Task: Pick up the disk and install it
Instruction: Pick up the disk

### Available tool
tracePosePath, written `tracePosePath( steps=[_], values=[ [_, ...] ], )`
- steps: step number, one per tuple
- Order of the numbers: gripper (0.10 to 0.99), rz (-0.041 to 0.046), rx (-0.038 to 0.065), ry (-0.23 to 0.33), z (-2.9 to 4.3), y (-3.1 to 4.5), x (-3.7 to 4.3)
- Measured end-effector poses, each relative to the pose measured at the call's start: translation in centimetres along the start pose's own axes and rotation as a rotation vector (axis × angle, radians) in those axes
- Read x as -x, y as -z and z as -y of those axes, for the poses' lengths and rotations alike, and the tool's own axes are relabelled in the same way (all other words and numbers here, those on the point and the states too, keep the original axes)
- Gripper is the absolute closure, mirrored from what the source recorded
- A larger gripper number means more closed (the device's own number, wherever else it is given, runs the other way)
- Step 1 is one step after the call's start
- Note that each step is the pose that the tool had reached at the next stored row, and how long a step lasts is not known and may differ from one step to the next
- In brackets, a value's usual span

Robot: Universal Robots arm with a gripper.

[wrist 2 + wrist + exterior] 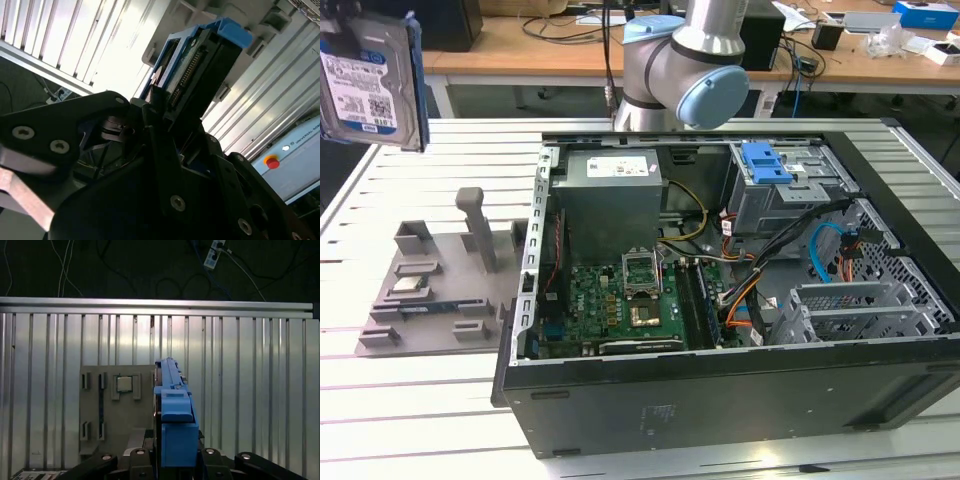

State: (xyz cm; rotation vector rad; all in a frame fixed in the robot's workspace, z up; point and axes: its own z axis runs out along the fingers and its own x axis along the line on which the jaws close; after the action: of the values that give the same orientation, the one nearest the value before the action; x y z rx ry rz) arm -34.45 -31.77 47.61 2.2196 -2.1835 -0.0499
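End effector point(173, 457) clamps the disk point(172, 400) edge-up; grey fixture plate point(107, 415) lies below on slatted table point(250, 390).

We see a table point(415, 400) topped with pale aluminium slats, with dark grooves between them. Two things lie directly on it. Toward the exterior view's left sits a flat grey plate point(425, 300) with raised holders and one upright post point(473, 225). A small square chip point(408, 287) rests in one of its pockets. Just beside the plate, at the exterior view's right, an open case point(720, 400) lies on its side, boards and cables facing up, reaching close to the table's near edge. In the first wrist view we find the plate flat on the slats, near the table's edge rail point(150, 302).
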Motion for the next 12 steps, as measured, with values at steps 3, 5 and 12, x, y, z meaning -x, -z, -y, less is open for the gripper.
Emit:
tracePosePath(
  steps=[3, 5, 12],
  values=[
    [0.722, 0.0000, 0.000, 0.000, -0.10, 2.60, 0.04],
    [0.722, 0.0000, 0.000, 0.000, -0.16, 3.80, 0.04],
    [0.722, 0.0000, 0.000, 0.000, -0.15, 4.39, 0.05]
  ],
)
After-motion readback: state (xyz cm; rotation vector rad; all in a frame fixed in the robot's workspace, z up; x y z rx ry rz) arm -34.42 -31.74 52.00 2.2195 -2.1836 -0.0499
